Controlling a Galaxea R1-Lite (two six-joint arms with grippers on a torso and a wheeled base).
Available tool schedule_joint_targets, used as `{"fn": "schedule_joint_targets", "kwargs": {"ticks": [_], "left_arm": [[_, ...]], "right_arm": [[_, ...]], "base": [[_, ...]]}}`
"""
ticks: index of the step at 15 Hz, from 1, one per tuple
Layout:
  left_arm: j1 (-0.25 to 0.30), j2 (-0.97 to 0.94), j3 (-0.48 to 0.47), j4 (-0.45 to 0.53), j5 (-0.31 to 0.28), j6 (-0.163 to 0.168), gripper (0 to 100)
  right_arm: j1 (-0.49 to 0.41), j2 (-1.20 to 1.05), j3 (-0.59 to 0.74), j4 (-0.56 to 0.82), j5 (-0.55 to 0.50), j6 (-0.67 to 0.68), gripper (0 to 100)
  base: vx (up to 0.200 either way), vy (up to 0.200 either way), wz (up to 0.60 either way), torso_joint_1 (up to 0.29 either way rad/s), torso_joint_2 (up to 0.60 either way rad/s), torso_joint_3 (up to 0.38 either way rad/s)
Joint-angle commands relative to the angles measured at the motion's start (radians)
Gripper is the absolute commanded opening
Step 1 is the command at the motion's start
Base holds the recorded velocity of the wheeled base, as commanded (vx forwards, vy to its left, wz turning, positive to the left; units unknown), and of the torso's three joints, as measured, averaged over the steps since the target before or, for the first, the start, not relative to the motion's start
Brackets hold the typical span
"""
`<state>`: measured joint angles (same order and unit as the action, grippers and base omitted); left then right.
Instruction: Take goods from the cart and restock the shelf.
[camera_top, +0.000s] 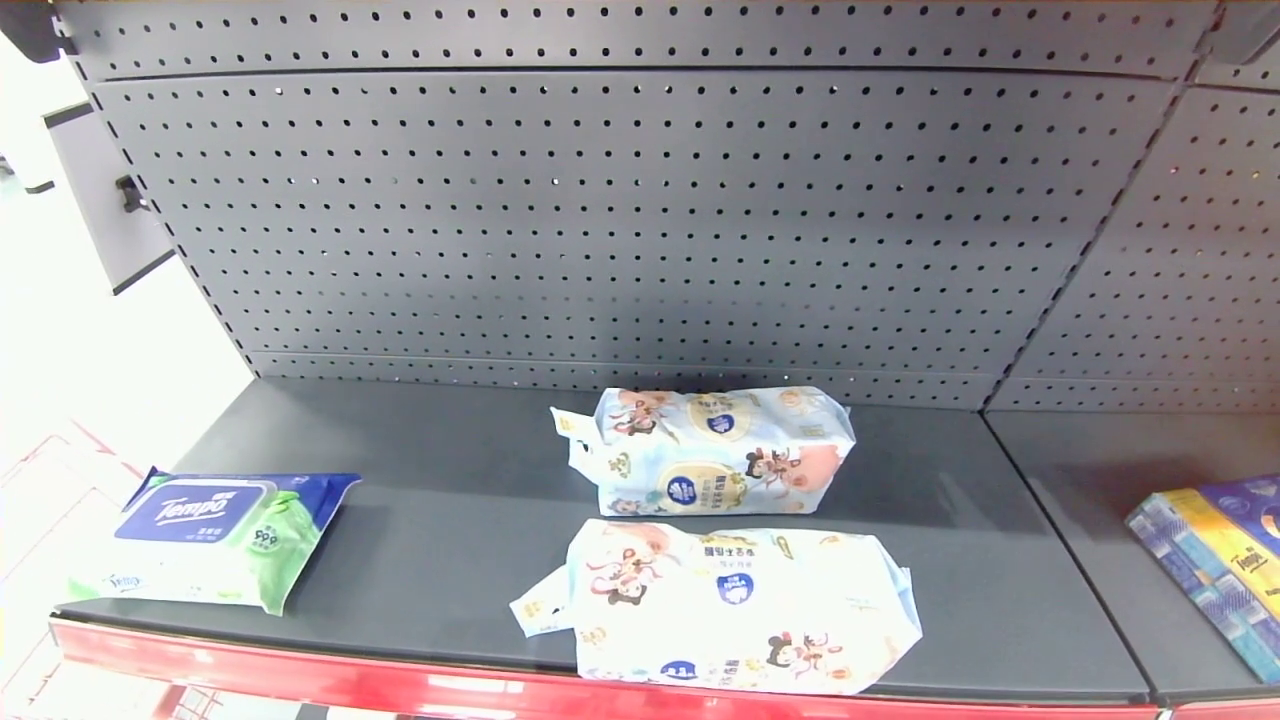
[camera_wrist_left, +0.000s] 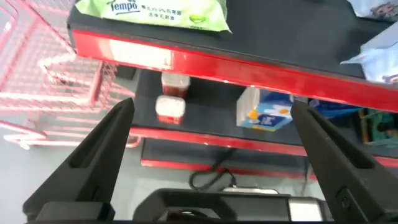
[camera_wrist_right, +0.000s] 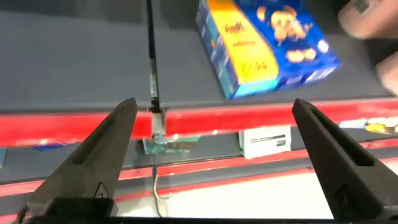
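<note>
My left gripper (camera_wrist_left: 212, 104) and right gripper (camera_wrist_right: 214, 102) gape empty before the red-lipped grey metal shelf (camera_top: 450, 520); between placements, I judge. Next: reach the pink wire cart (camera_wrist_left: 37, 68) at eight o'clock.

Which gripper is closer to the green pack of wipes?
Left. The left gripper hangs below the shelf edge by the green pack; the right gripper faces the blue box, farther along.
</note>
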<state>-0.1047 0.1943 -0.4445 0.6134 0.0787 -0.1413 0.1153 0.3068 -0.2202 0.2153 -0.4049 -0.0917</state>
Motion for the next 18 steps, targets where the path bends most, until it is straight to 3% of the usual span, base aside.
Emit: {"fn": "schedule_joint_targets", "kwargs": {"ticks": [1, 3, 4, 5, 7, 8, 10, 11, 12, 13, 14, 15, 17, 18], "left_arm": [[-0.004, -0.194, 0.110, -0.027, -0.027, 0.089, 100], [0.020, -0.194, 0.156, -0.123, -0.074, 0.121, 100], [0.020, -0.194, 0.202, -0.254, -0.146, 0.127, 100], [0.020, -0.194, 0.250, -0.357, -0.217, 0.138, 100], [0.020, -0.194, 0.395, -0.586, -0.238, 0.190, 100], [0.020, -0.194, 0.437, -0.687, -0.201, 0.184, 100], [0.020, -0.194, 0.432, -0.670, -0.073, 0.149, 100], [0.020, -0.194, 0.432, -0.672, 0.038, 0.150, 100], [0.020, -0.194, 0.434, -0.676, 0.075, 0.147, 100], [0.020, -0.194, 0.434, -0.707, 0.064, 0.149, 100], [0.020, -0.194, 0.437, -0.767, -0.004, 0.150, 100], [0.020, -0.194, 0.444, -0.808, -0.168, 0.181, 100], [0.020, -0.194, 0.444, -0.753, -0.247, 0.200, 100], [0.022, -0.194, 0.440, -0.693, -0.229, 0.203, 100]], "right_arm": [[0.001, -0.209, 0.127, 0.001, 0.023, 0.009, 100], [0.001, -0.207, 0.193, -0.155, 0.037, 0.021, 100], [0.001, -0.207, 0.220, -0.261, 0.155, 0.024, 100], [0.001, -0.207, 0.220, -0.281, 0.276, 0.023, 100], [0.001, -0.209, 0.220, -0.284, 0.409, 0.017, 100], [0.001, -0.207, 0.220, -0.275, 0.403, 0.018, 100], [0.000, -0.207, 0.220, -0.277, 0.362, 0.024, 100], [0.001, -0.207, 0.220, -0.277, 0.324, 0.020, 100], [0.001, -0.207, 0.220, -0.277, 0.299, 0.021, 100], [0.001, -0.207, 0.220, -0.277, 0.296, 0.024, 100], [0.001, -0.207, 0.220, -0.277, 0.296, 0.024, 100], [0.001, -0.207, 0.220, -0.277, 0.296, 0.023, 100], [0.001, -0.207, 0.220, -0.275, 0.301, 0.030, 100], [0.001, -0.207, 0.220, -0.275, 0.321, 0.032, 100]], "base": [[0.000, 0.000, 0.00, 0.000, 0.00, 0.000], [0.000, 0.000, 0.00, 0.000, 0.00, 0.000], [0.000, 0.000, 0.00, 0.000, 0.00, 0.000], [0.000, 0.000, 0.00, 0.000, 0.00, 0.000], [0.000, 0.000, 0.00, 0.000, 0.00, 0.000], [0.000, 0.000, 0.00, 0.000, 0.00, 0.000], [0.000, 0.000, 0.00, 0.000, 0.00, 0.000], [0.000, 0.000, 0.00, 0.000, 0.00, 0.000], [0.000, 0.000, 0.00, 0.000, 0.00, 0.000], [0.000, 0.000, 0.00, 0.000, 0.00, 0.000], [0.000, 0.000, 0.00, 0.000, 0.00, 0.000], [0.000, 0.000, 0.00, 0.000, 0.00, 0.000], [0.000, 0.000, 0.00, 0.000, 0.00, 0.000], [0.000, 0.000, 0.00, 0.000, 0.00, 0.000]]}}
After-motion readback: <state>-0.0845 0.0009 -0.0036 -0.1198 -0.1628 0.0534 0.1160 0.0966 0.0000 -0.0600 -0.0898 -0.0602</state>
